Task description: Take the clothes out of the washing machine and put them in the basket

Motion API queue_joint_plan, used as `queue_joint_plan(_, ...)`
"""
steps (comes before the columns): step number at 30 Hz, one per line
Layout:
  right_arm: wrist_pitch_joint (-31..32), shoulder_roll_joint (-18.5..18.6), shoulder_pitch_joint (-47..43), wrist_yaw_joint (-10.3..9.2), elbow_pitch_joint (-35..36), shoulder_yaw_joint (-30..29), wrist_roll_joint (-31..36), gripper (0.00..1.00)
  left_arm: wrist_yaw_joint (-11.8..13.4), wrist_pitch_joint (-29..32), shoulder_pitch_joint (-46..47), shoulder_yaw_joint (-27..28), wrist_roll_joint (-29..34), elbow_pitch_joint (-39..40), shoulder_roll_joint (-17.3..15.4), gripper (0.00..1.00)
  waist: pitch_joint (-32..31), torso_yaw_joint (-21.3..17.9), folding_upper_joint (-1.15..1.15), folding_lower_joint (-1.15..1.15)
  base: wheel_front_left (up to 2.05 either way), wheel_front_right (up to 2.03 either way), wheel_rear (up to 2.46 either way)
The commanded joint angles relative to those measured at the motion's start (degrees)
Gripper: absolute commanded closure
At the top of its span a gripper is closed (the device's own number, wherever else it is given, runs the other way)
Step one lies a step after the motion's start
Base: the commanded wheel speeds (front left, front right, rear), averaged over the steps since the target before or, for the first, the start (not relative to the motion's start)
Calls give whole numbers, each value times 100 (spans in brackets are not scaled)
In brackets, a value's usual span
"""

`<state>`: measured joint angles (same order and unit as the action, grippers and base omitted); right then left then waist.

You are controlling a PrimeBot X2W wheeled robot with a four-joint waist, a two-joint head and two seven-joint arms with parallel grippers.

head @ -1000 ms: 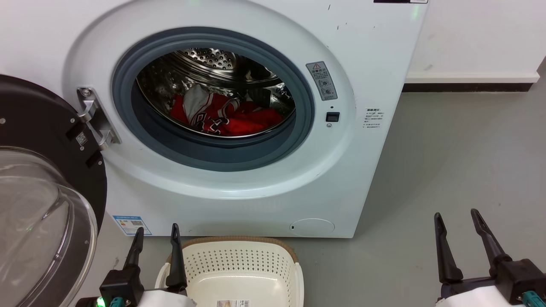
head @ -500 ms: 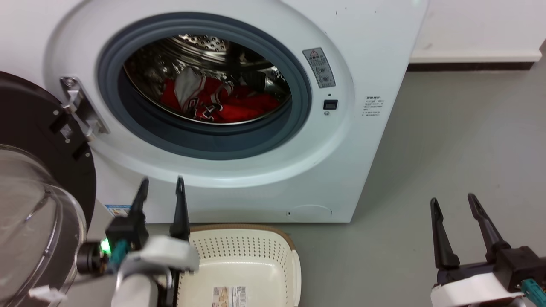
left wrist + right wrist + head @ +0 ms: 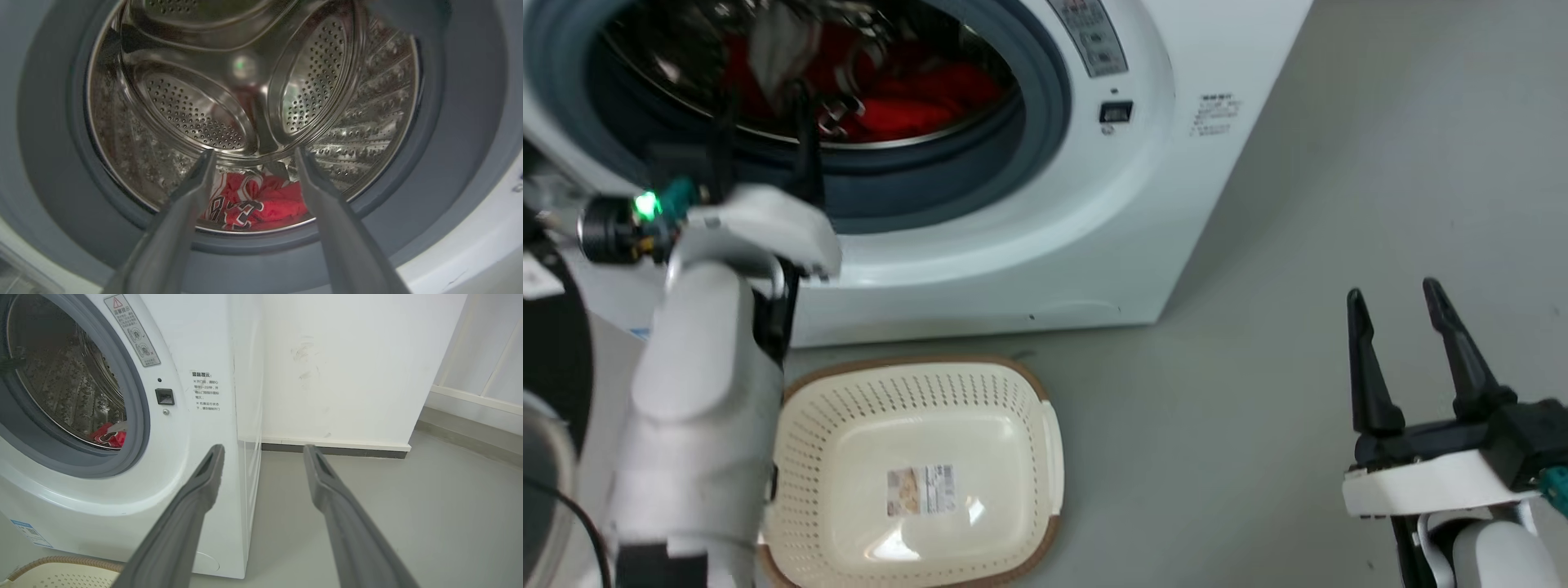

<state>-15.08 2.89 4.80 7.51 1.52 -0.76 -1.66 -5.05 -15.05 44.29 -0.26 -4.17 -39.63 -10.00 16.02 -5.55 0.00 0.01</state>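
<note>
- One heap of red clothes lies at the bottom of the steel drum of one washing machine. A jersey with black-and-white lettering lies beside plain red fabric, and the garment count is unclear.
- Two grippers. The left gripper hovers at the grey porthole rim, fingers spread and holding nothing. The clothes lie beyond and below its tips, untouched.
- One cream basket sits on the floor before the machine, partly hidden by the left forearm.
- The right gripper hangs well right of the machine, fingers apart.
- The head view is blurred around the porthole.
</note>
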Motion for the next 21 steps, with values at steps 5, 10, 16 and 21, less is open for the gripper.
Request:
queue_joint_plan(5,-14,-5,336,-4,73,58,-155,0,-43,243,1085,-176,133,-877,-210,0,868,-441,0,-1,0,0,0)
queue_joint_plan(10,-14,-7,628,-4,132,115,-328,0,-89,662,2021,-201,126,-1610,-529,0,1390,-694,0,-1,0,0,0)
queue_joint_plan(16,-14,-9,896,-4,212,160,-546,0,-184,1247,2967,-361,141,-2193,-890,0,1916,-943,0,-1,0,0,0)
queue_joint_plan(21,-14,-9,1022,-4,269,207,-744,0,-229,1770,3633,-520,101,-2516,-1145,0,2283,-1146,0,-1,0,0,0)
